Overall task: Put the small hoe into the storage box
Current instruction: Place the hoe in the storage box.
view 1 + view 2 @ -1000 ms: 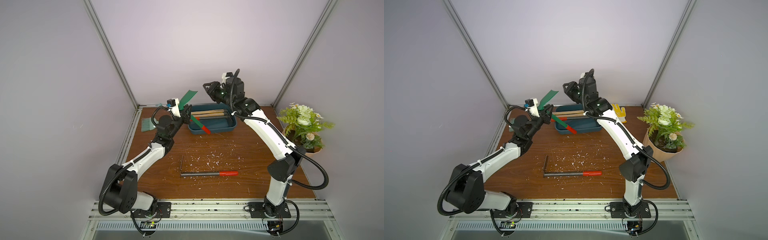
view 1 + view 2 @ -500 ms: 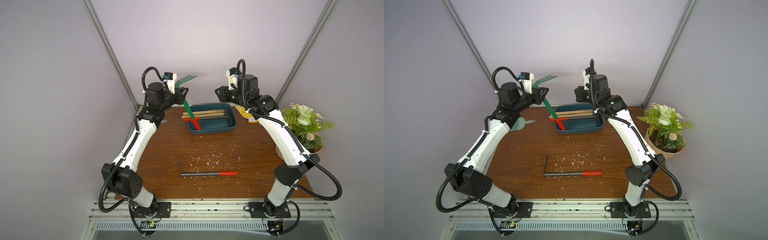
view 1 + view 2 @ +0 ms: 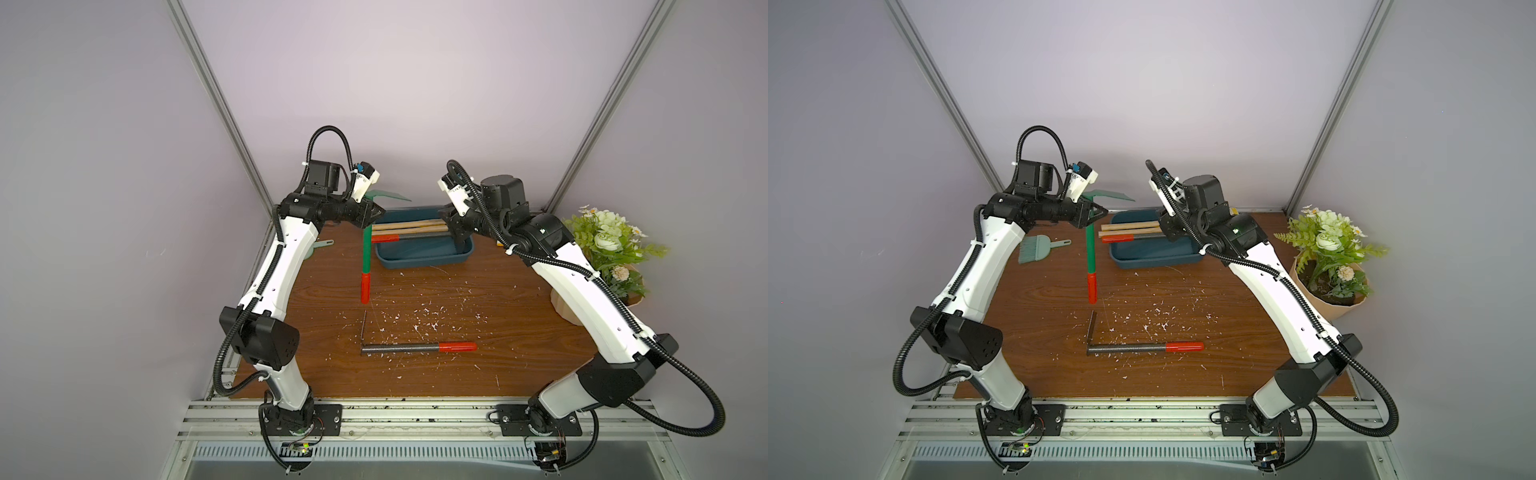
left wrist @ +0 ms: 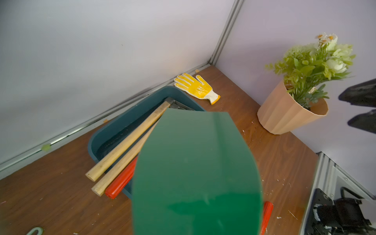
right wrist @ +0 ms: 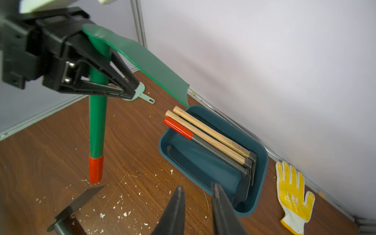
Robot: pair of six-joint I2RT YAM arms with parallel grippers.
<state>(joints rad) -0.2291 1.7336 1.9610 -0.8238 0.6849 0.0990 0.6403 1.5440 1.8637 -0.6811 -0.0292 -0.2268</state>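
Currently my left end effector (image 3: 375, 213) is clenched on the small hoe (image 3: 366, 257), on its green shaft just under the blade. The hoe hangs upright, red grip down over the bench (image 3: 457, 365), just beside the storage box (image 3: 419, 259) and outside it. My right end effector (image 5: 197, 186) is released and empty, above the box's other end.

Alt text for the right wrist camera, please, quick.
The left gripper clamps the green hoe just under its blade, red-tipped handle hanging toward the table. Nearby, the storage box holds three tools; the right gripper is open and empty.
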